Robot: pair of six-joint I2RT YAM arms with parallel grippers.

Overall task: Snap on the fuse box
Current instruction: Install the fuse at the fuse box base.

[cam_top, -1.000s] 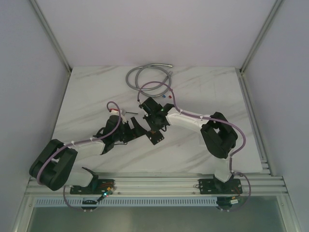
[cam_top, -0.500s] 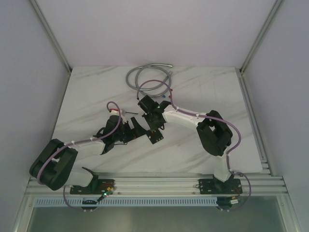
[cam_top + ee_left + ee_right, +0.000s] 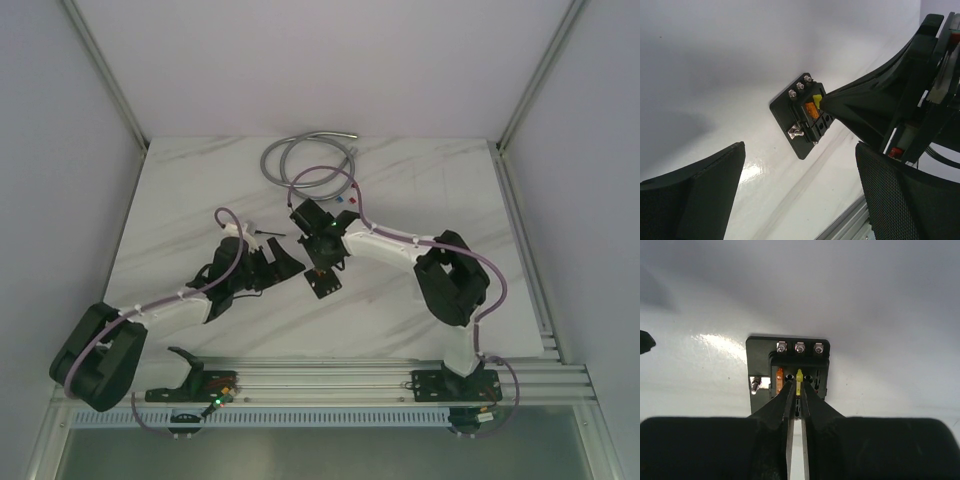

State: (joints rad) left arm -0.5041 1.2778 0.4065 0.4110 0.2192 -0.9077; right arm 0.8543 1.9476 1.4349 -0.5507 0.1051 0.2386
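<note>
The fuse box (image 3: 324, 284) is a small black block on a black base plate, lying flat on the white table. The right wrist view shows it (image 3: 822, 374) with three screws on top and an orange fuse (image 3: 779, 380) seated in one slot. My right gripper (image 3: 318, 264) is directly over the box, just opening off a small yellow fuse (image 3: 799, 376) whose tip is at the middle slot. My left gripper (image 3: 274, 262) is open and empty just left of the box, not touching it. The left wrist view shows the box (image 3: 801, 131) ahead of its spread fingers (image 3: 800, 172).
A coiled grey cable (image 3: 305, 160) lies at the back of the table. Tiny loose coloured fuses (image 3: 347, 199) lie behind the right wrist. The aluminium base rail (image 3: 320, 378) runs along the near edge. Grey walls close in both sides.
My left arm has moved only a little, and its gripper is still open beside the fuse box. My right gripper stays over the box, just opening off the yellow fuse.
</note>
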